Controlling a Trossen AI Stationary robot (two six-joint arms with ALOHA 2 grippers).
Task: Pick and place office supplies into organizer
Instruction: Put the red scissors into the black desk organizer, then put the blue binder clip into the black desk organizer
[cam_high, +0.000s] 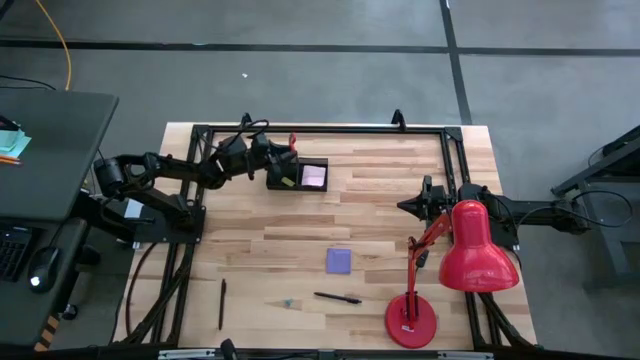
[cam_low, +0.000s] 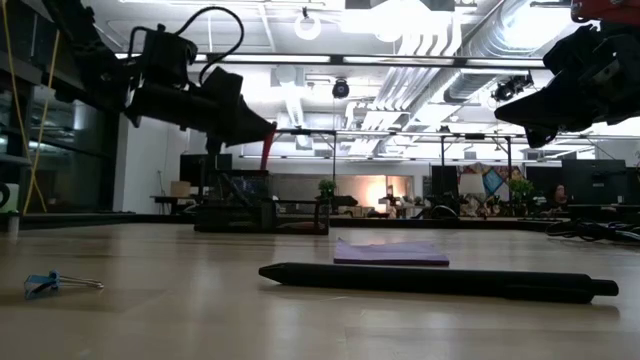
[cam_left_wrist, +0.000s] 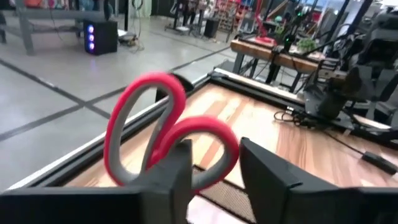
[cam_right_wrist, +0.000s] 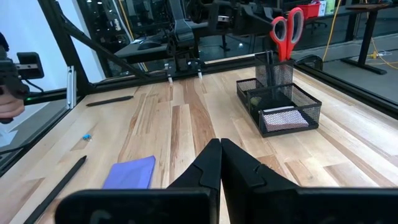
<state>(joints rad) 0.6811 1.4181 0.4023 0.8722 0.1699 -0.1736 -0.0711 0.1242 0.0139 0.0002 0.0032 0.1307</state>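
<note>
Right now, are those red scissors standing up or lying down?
Standing upright: the red scissors stick handles-up out of the organizer.

You are working in a big open lab: ceiling ducts, desks, monitors, concrete floor are showing.

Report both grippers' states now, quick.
Left gripper: fingers parted around the red-handled scissors, which stand in the organizer; cannot tell whether it still grips.
Right gripper: closed, holding nothing.
</note>
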